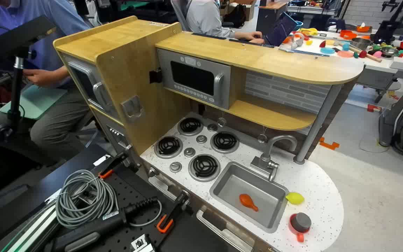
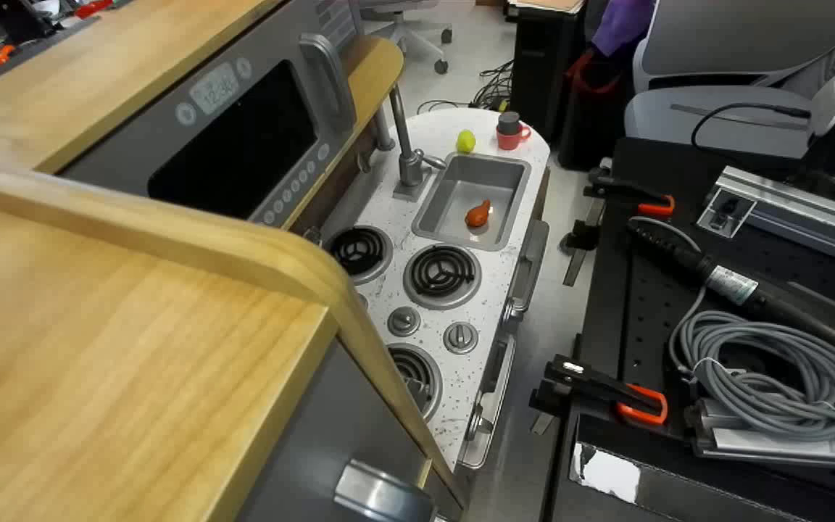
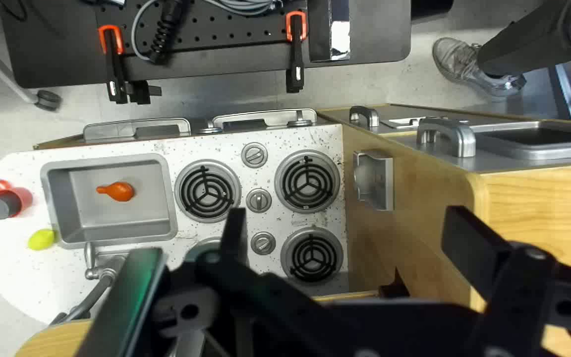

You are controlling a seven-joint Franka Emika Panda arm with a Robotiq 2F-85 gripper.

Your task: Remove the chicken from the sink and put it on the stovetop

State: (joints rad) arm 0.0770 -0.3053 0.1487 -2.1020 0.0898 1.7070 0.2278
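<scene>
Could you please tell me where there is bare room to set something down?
At its rounded end, the counter is bare between the yellow fruit, faucet and grey post. In the sink, the bottom is bare around the chicken. The stovetop is crowded with burners and knobs, and the red mug and fruit crowd the counter beside the sink.

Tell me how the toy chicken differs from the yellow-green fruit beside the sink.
The chicken is orange-brown; the fruit is yellow-green. The chicken tapers into a narrow end, while the fruit is a compact oval. The chicken lies inside the sink; the fruit lies on the counter outside. Both are smaller than the sink.
</scene>
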